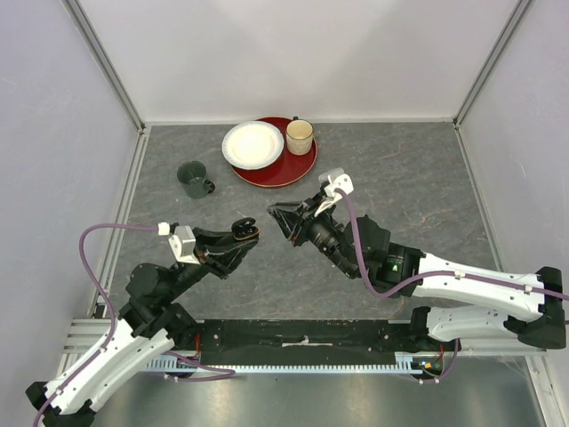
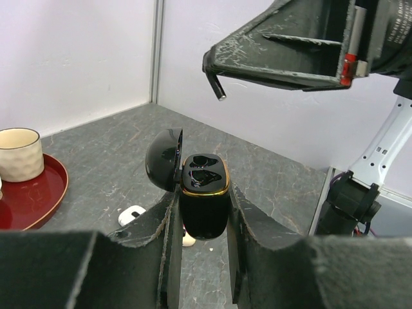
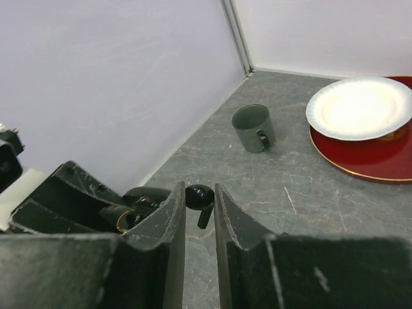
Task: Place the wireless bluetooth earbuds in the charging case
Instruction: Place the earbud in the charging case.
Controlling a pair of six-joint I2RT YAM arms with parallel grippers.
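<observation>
Black charging case point(image 2: 204, 203) is clamped upright in the left jaws and held up off the table point(image 1: 418, 169). Its lid point(image 2: 163, 158) is hinged open to the left in the L wrist view. Gold-coloured band round the case mouth, w/ two glossy dark wells inside.

Black earbud point(image 3: 199, 195) is pinched between the right jaws, bulb at the tips and stem hanging down. In the L wrist view the stem end pokes out under the right jaws, above the open case and apart from it, no contact.

Top view: L arm point(image 1: 169, 276) and R arm point(image 1: 462, 276) both reach toward mid-table. The two sets of jaws face each other, tips near but not touching.

Far side of table:
- Red tray point(image 1: 289, 169), w/ white plate point(image 1: 252, 144) on its left edge and beige cup point(image 1: 300, 136) at its back right.
- Dark green mug point(image 1: 193, 178) standing on the table left of the tray, separate from it.

Two small white bits point(image 2: 132, 215) lie on the table under the held case. Can't tell what they are, partly hidden by the jaws.
</observation>
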